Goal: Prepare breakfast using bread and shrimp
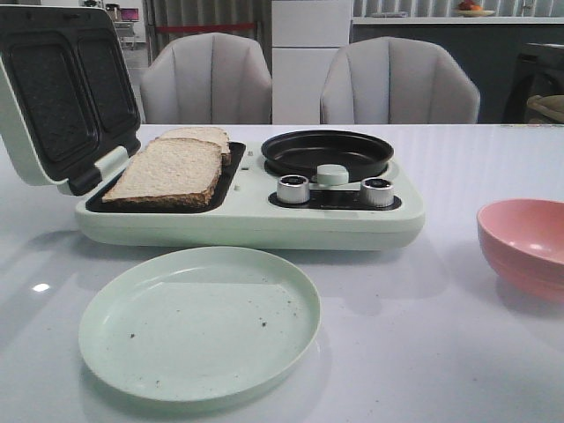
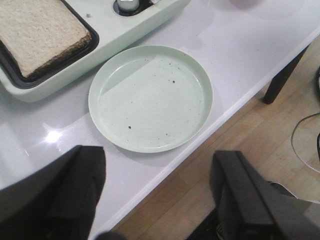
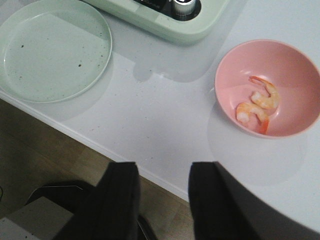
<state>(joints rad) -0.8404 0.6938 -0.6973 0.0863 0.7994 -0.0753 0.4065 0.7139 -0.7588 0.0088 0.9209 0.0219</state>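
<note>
Two slices of bread [image 1: 169, 170] lie in the left tray of the pale green breakfast maker [image 1: 247, 220], one partly behind the other; a slice of bread [image 2: 35, 30] also shows in the left wrist view. Two pink-orange shrimp [image 3: 259, 105] lie in the pink bowl [image 3: 295, 65] at the right; from the front only the bowl [image 1: 526, 245] shows. My left gripper [image 2: 157, 170] hangs open over the table's near edge, short of the plate [image 2: 150, 97]. My right gripper [image 3: 164, 175] is open too, at the near edge, apart from the bowl. Neither arm appears in the front view.
An empty pale green plate [image 1: 199, 322] with dark crumbs lies in front of the maker. The maker's lid [image 1: 62, 88] stands raised at the left. A round black pan [image 1: 327, 152] and two knobs [image 1: 293, 189] sit on its right half. Two chairs [image 1: 401, 84] stand behind the table.
</note>
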